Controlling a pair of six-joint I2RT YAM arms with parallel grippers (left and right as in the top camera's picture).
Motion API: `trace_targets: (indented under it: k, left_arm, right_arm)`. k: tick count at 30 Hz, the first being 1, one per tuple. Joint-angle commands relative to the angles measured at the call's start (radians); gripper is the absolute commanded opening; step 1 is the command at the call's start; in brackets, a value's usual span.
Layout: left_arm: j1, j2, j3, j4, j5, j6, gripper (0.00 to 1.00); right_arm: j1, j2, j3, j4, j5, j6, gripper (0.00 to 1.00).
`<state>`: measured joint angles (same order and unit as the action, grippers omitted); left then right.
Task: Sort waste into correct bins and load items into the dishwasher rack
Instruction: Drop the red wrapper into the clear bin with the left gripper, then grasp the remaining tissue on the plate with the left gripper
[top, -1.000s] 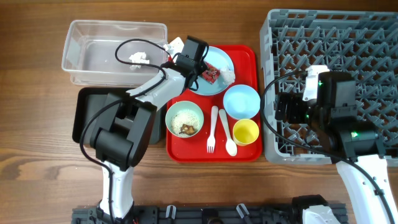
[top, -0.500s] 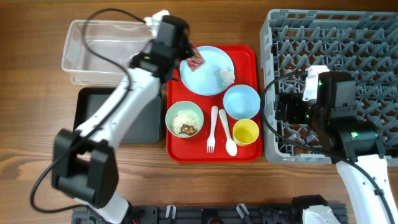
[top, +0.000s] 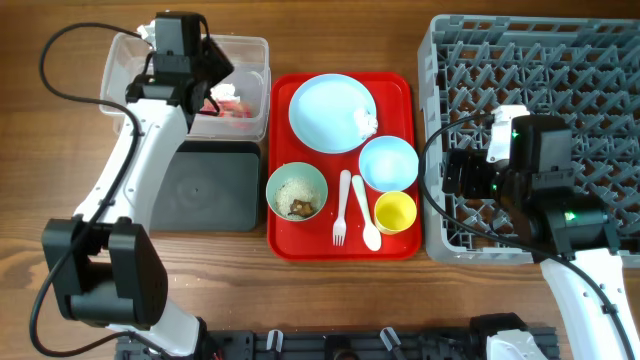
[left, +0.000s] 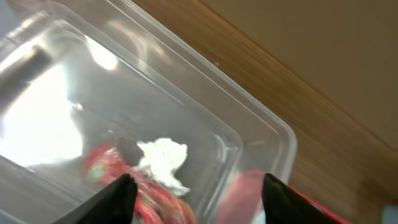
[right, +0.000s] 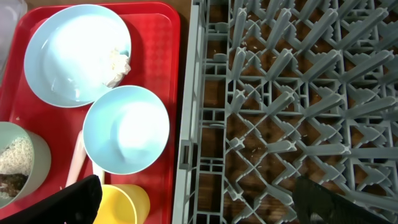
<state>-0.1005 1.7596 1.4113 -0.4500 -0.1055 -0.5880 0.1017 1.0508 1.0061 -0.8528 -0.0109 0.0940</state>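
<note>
My left gripper (top: 214, 78) (left: 199, 206) hangs open over the clear tub (top: 135, 60) (left: 261, 127). Nothing is between its fingers. Below it in the tub lie the red snack wrapper (top: 238, 106) (left: 115, 177), blurred, and a crumpled white tissue (left: 163, 160). On the red tray (top: 290, 242) sit the light blue plate (top: 325, 110) with a tissue (top: 366, 122), the light blue bowl (top: 388, 162), the pale green bowl (top: 297, 190) with rice and brown bits, the yellow cup (top: 395, 211), the fork (top: 341, 208) and the spoon (top: 364, 215). My right gripper (top: 455, 175) (right: 199, 205) is open over the near left edge of the dishwasher rack (top: 560, 60) (right: 280, 93).
The shallow black tray (top: 205, 190) lies in front of the clear tub, left of the red tray. The left arm reaches across the tub's left side. Bare wooden table (top: 60, 200) shows to the left and in front.
The left arm swung from the plate to the clear tub with the red wrapper, then opened. The wrapper now lies in the tub. The right arm has not moved.
</note>
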Motion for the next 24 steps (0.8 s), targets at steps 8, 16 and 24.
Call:
trace_targets:
  k: [8, 16, 24]
  left_arm:
    - [-0.200, 0.007, 0.002, 0.040, 0.243, 0.071, 0.78]
    - [-0.367, 0.110, 0.002, 0.159, 0.243, 0.192, 0.90]
    - [-0.449, 0.280, 0.002, 0.330, 0.243, 0.192, 0.90]
  right_arm:
    - [0.002, -0.001, 0.023, -0.001, -0.013, 0.013, 1.00]
    - [0.002, -0.001, 0.023, -0.001, -0.013, 0.013, 1.00]
    - [0.002, -0.001, 0.023, -0.001, -0.013, 0.013, 1.00]
